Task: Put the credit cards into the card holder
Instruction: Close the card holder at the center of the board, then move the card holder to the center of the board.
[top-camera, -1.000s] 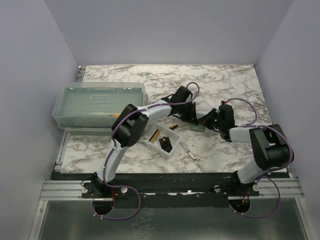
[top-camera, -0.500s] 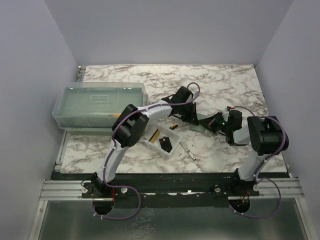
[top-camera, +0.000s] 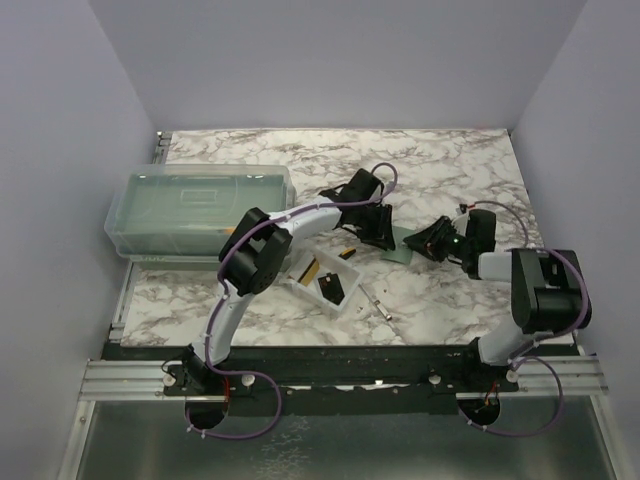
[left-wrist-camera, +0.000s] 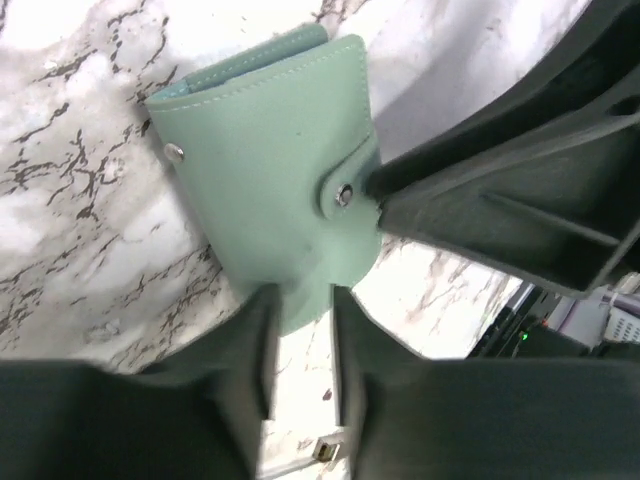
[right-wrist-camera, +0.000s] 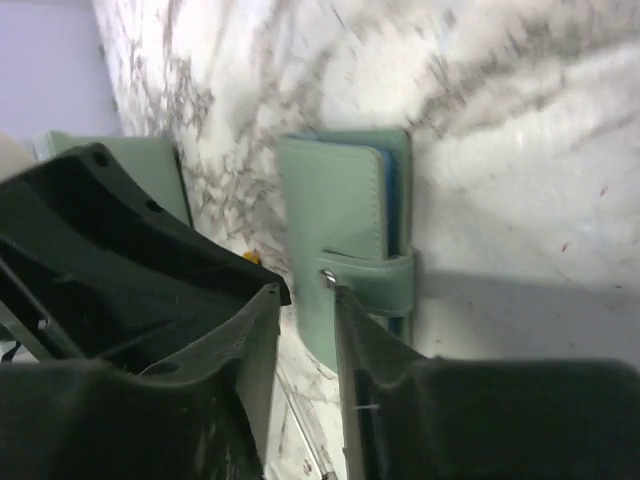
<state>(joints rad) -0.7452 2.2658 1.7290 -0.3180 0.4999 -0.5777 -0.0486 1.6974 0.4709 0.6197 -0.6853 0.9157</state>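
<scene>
The sage-green card holder (top-camera: 401, 248) lies folded on the marble between my two grippers, its strap snapped over the front (left-wrist-camera: 262, 180). My left gripper (left-wrist-camera: 300, 300) stands slightly open, and the holder's near edge reaches between its fingertips. My right gripper (right-wrist-camera: 305, 295) is also parted a little at the strap's snap (right-wrist-camera: 326, 280), with pale blue showing at the holder's edge. In the top view the left gripper (top-camera: 380, 232) and right gripper (top-camera: 426, 243) flank the holder. A gold credit card (top-camera: 311, 269) and a black one (top-camera: 332, 288) rest in a small clear tray.
The clear tray (top-camera: 300, 287) sits left of the holder, beside the left arm. A large translucent lidded box (top-camera: 195, 210) stands at the far left. A small metal piece (top-camera: 381, 304) lies near the front. A yellow-orange bit (top-camera: 348, 253) shows by the tray.
Both grippers have parted slightly from shut. The right arm's wrist has swung back and to the right. The card holder stays on the table.
</scene>
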